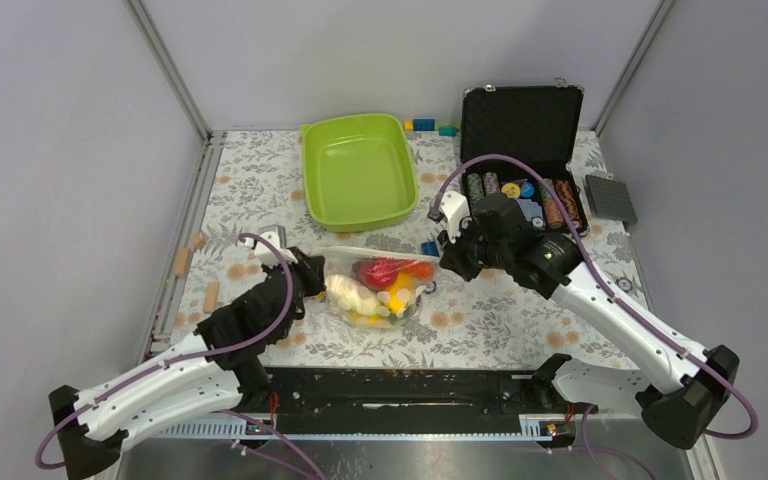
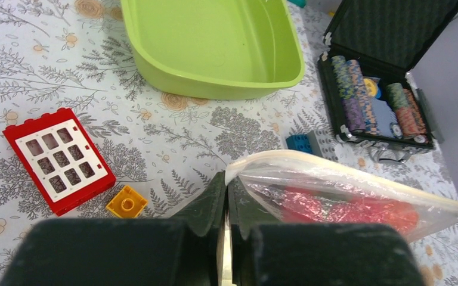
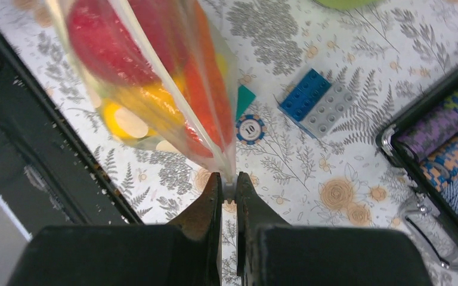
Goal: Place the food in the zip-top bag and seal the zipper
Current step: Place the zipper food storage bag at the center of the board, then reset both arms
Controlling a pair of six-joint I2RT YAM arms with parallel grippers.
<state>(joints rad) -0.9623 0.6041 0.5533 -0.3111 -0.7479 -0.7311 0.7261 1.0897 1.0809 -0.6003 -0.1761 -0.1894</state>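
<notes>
So both arms are clamped on the bag (image 1: 376, 286) — left gripper (image 2: 226, 186) pinching one end of the zipper (image 2: 346, 173), right gripper (image 3: 229, 182) pinching the other end. Bag stretched between them, near the green tray (image 1: 358, 175), toy food (image 1: 382, 272) inside — red, yellow, white pieces

One zip-top bag (image 1: 375, 290), one green tray (image 1: 358, 180), one black case (image 1: 520, 125) at upper right. One red window piece (image 2: 58, 159), one yellow block (image 2: 127, 202).

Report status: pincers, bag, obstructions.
Left pincer shut on zip-top bag corner; right pincer shut on opposite corner. Food inside. Nothing obstructing.
</notes>
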